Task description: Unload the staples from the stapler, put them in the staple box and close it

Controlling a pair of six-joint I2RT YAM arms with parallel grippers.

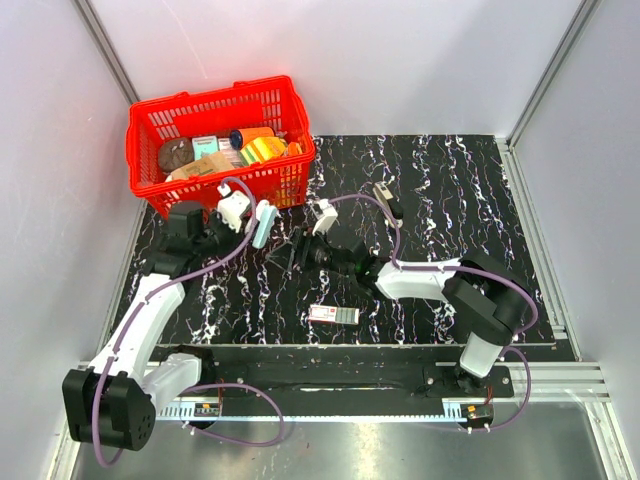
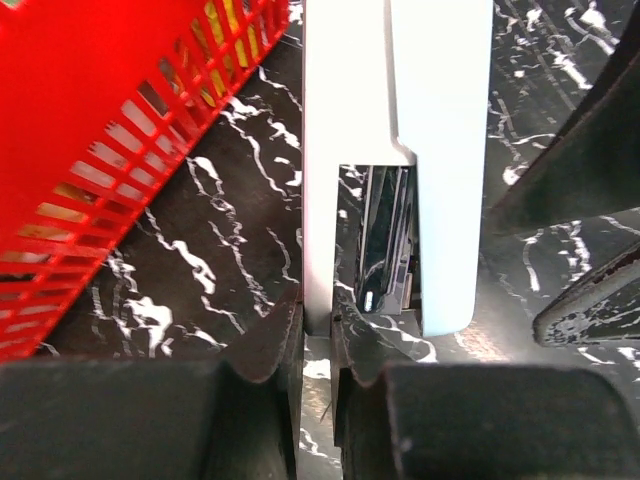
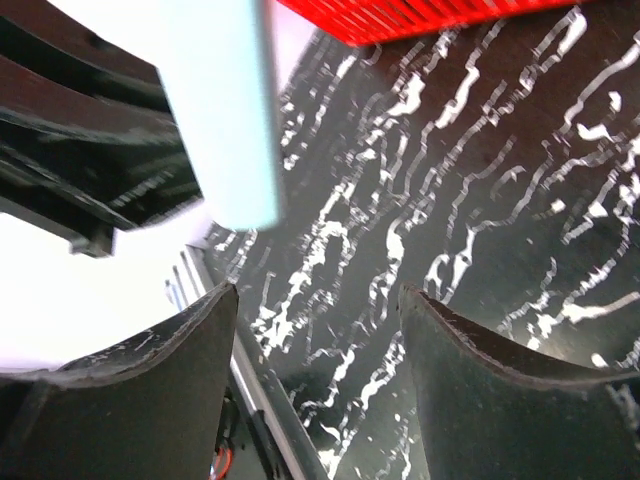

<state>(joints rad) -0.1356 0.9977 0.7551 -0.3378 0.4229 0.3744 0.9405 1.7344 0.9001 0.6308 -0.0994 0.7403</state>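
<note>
The stapler (image 1: 262,222) hangs above the table near the basket, with my left gripper (image 1: 248,216) shut on it. In the left wrist view the left gripper (image 2: 317,335) pinches the thin edge of the stapler's white half (image 2: 345,90). The pale blue half (image 2: 445,150) stands beside it, with a dark metal channel (image 2: 385,240) between the two. I cannot make out the staples. My right gripper (image 1: 292,255) stands open just right of the stapler. In the right wrist view the right gripper (image 3: 318,310) holds nothing, and the stapler's blue end (image 3: 220,110) is above its left finger.
A red basket (image 1: 150,120) full of items stands at the back left, close behind the stapler. A flat white-and-red box (image 1: 333,314) lies on the black marbled table near the front. Grey walls enclose the left, back and right sides.
</note>
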